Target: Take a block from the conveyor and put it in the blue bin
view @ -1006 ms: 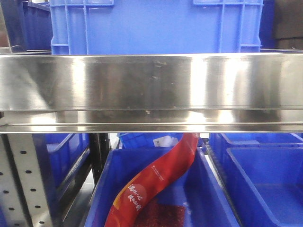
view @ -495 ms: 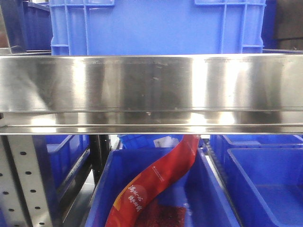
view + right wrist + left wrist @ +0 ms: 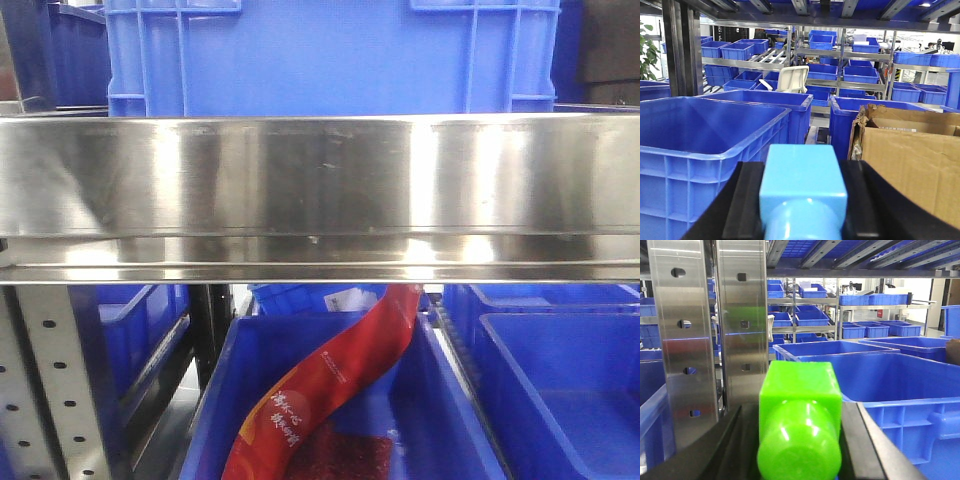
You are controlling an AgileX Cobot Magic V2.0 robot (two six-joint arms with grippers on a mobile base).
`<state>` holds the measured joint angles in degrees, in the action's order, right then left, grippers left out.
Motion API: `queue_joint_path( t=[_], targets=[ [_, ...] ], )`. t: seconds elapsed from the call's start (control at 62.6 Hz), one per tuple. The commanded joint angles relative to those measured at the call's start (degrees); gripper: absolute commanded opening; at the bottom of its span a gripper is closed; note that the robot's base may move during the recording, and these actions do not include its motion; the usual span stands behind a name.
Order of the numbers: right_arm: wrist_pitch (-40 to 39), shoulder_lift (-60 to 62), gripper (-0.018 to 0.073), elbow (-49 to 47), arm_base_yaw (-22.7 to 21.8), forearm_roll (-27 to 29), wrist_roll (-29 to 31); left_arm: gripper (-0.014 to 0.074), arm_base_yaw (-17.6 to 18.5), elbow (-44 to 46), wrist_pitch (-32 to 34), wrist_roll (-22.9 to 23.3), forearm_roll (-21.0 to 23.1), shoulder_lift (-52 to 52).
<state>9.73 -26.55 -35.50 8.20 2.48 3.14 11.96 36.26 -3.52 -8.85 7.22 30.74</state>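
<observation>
In the left wrist view the left gripper point(image 3: 799, 406) pinches a green block point(image 3: 800, 427) of glossy moulded plastic between its matte black fingers point(image 3: 862, 442), one pressed to each side. The block's near end is a smooth round cylinder with bright highlights, and its far end is a square-edged cube. Its long axis runs straight out along the fingers, cube end pointing away from the camera. Just past the right finger's outer edge stands a blue bin point(image 3: 905, 395), a ribbed hard plastic box with a thick rolled rim. Its near left corner lies beside the cube end. On the left rise two brushed steel uprights point(image 3: 685, 340) punched with slots.

In the right wrist view the right gripper point(image 3: 802, 165) is clamped the same way on a pale blue block point(image 3: 802, 192). This block is matte, rounded near the lens and square beyond, and its long axis also points outward. Off the left finger's edge is another blue bin point(image 3: 710, 132) with smooth inner walls and a ribbed outside. To the right is a torn corrugated cardboard box point(image 3: 910, 165).

The front view shows a polished steel beam point(image 3: 320, 190) running straight across. Below it a shiny red packet point(image 3: 330, 385) curves into a lower blue tub point(image 3: 222, 385). A ribbed blue crate point(image 3: 330, 55) sits above the beam.
</observation>
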Motion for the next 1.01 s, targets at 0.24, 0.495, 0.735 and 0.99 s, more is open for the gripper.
queue_joint_path(
  t=[0.24,0.495,0.735,0.99],
  targets=[
    [-1.9,0.3,-0.0162,-0.1,0.0,1.4,0.0,-0.0111,0.4,0.1,-0.3,0.1,0.2,-0.1],
    [-0.4,-7.0,-0.0162,-9.9,3.4,0.9,0.0,-0.0111,0.4,11.8,-9.8,0.1,-1.8,7.5],
    [-0.3,-20.8,-0.0162,-17.0,9.1,0.8,0.0,-0.0111,5.0,23.4,-13.7,0.1,-2.7,19.9],
    [0.0,-33.5,-0.0162,-24.9,11.7,0.8,0.0,-0.0111,14.7,33.5,-13.5,0.1,-3.4,33.2]
  ],
)
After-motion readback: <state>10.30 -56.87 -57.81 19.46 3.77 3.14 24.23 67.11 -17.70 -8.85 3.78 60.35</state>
